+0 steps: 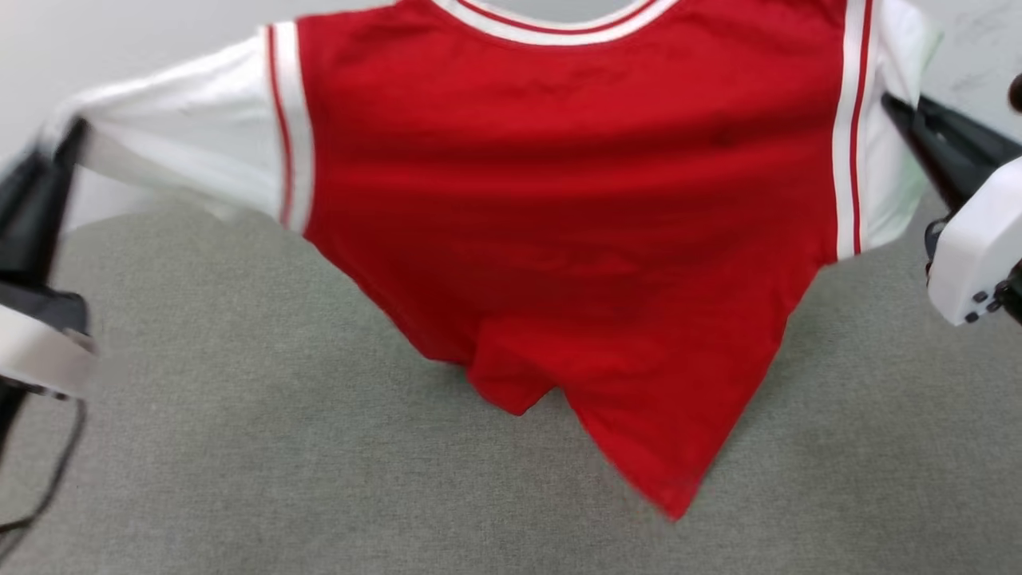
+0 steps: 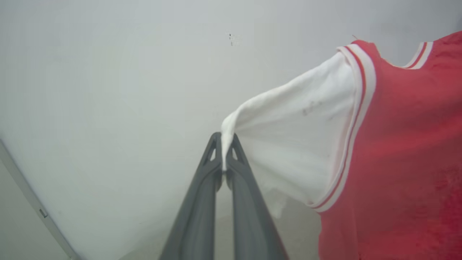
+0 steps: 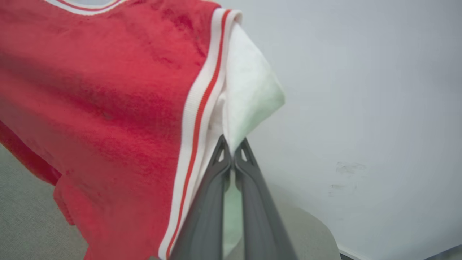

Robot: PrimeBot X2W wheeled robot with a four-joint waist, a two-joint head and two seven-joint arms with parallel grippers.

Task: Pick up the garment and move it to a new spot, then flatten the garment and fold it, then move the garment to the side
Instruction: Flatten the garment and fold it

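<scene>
Two grippers hold the garment (image 1: 559, 200) stretched between them above the grey table (image 1: 239, 415).

Left side: the left gripper (image 1: 73, 134) appears blurred in the head view. In the left wrist view its jaws are pressed together on a bunched pinch of the white left sleeve (image 2: 288, 137), with cloth standing between the fingertips. A dark cable (image 1: 56, 471) loops below that arm. The sleeve is drawn taut from the pinch to its red-and-white stripe trim (image 1: 291, 128).

Middle: the red body hangs spread wide at the shoulders, with the striped neckline (image 1: 559, 28) uppermost. The lower part narrows to two drooping points. The longer point (image 1: 675, 499) is over the middle of the table; whether it touches the table cannot be determined.

Right side: the white right sleeve (image 1: 894, 168) is folded and slack beside its stripe trim. The right gripper (image 1: 894, 108) has its jaws closed on the edge of this sleeve, as the right wrist view confirms. A rounded table corner (image 3: 317, 224) lies below those fingers, against a pale wall (image 3: 361, 90).
</scene>
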